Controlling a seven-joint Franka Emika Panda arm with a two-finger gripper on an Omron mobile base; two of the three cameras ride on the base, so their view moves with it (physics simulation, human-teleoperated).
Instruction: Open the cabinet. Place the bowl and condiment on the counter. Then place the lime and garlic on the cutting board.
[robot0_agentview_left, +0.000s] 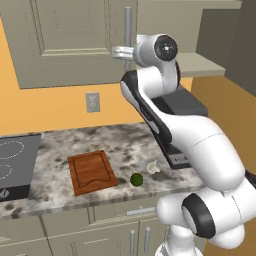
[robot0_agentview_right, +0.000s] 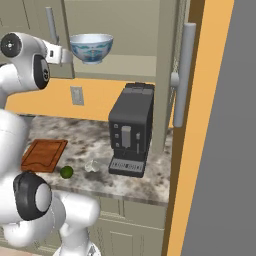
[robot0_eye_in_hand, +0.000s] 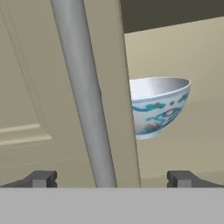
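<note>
The robot's claw (robot0_eye_in_hand: 112, 179) is up high at the cabinet (robot0_agentview_left: 65, 35), and its two fingers are spread wide apart with nothing held between them. In the hand view, the long silver handle (robot0_eye_in_hand: 83, 92) of the left cabinet door stands between the two dark fingertips (robot0_eye_in_hand: 41, 178), a bit nearer the left one, but they are not squeezing it. The left door looks shut, and the right door (robot0_agentview_right: 167, 75) is swung open. Inside the open part of the cabinet, the bowl (robot0_agentview_right: 91, 47) sits upright on the shelf. It is white with a blue pattern on the outside, and the hand view shows some of it hidden behind the edge of the left door. Down below is the speckled tabletop (robot0_agentview_left: 125, 145). The cutting board (robot0_agentview_left: 91, 171) lies flat on it, with nothing on top of it. The lime (robot0_agentview_left: 136, 179) sits on the tabletop just beside the board's right corner, near the front edge. The garlic (robot0_agentview_left: 154, 167) is on the tabletop too, a little to the right of the lime and apart from it. A dark coffee machine (robot0_agentview_right: 131, 130) stands on the tabletop under the open cabinet, close to the garlic. A black stove (robot0_agentview_left: 15, 165) is at the left end of the tabletop, well apart from the board. I cannot see the condiment bottle well enough to say where it is.
</note>
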